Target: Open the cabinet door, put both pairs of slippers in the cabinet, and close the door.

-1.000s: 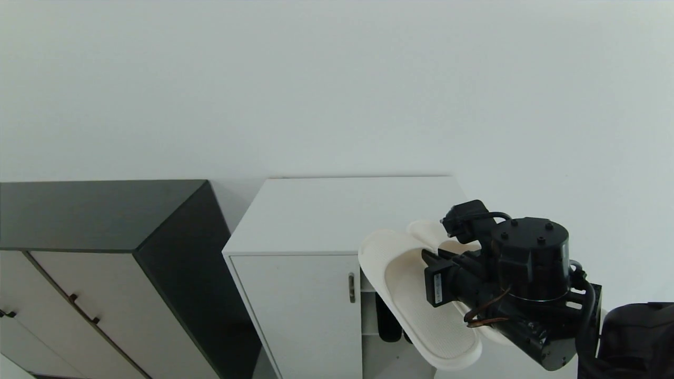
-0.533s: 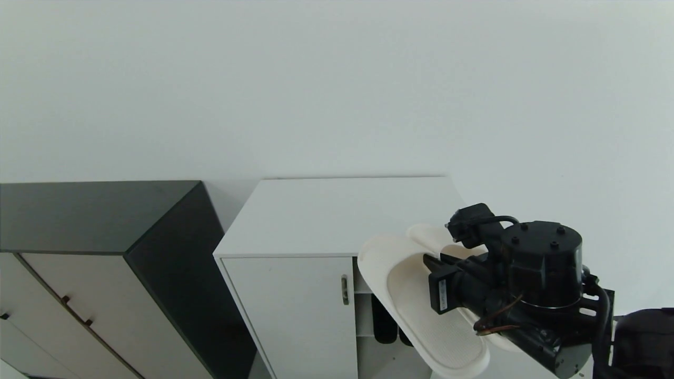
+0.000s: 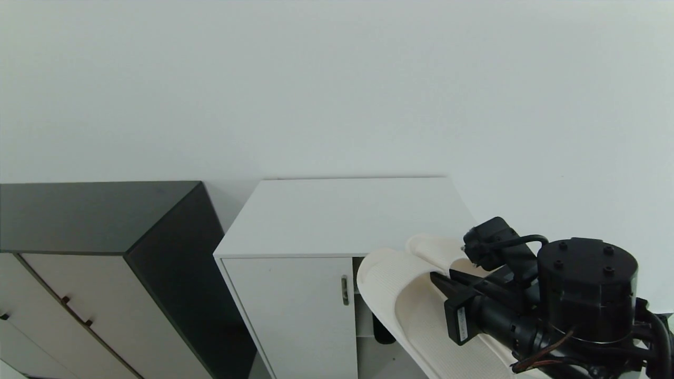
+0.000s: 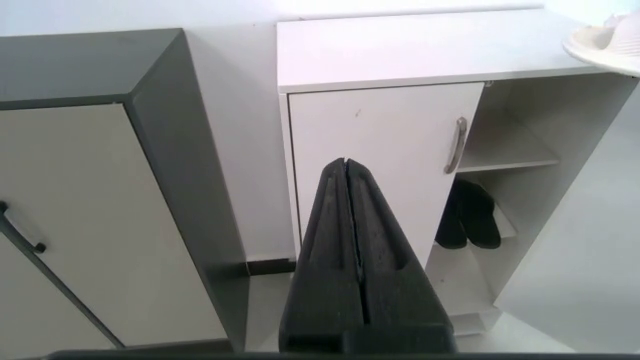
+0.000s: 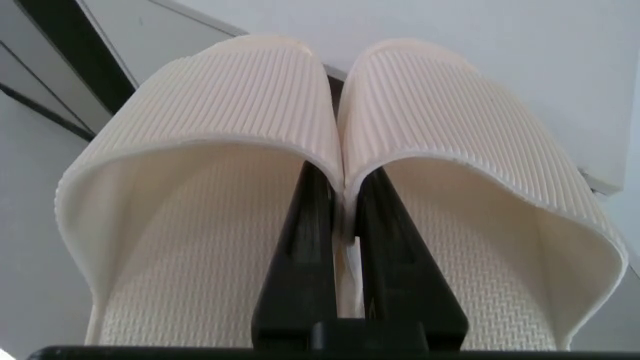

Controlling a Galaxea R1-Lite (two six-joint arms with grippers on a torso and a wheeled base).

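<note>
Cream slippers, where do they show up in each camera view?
Head view: cream slippers low on the robot's right, in the right gripper, before the white cabinet.
Left wrist view: at the edge, above the white cabinet's open half.
Right wrist view: centre, either side of the fingers.
Landmark: white cabinet, head and left wrist views.

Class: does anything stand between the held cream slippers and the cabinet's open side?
Nothing visible does. The cream slippers, in the right gripper, hang before the open side of the cabinet; black slippers lie lower inside.
</note>
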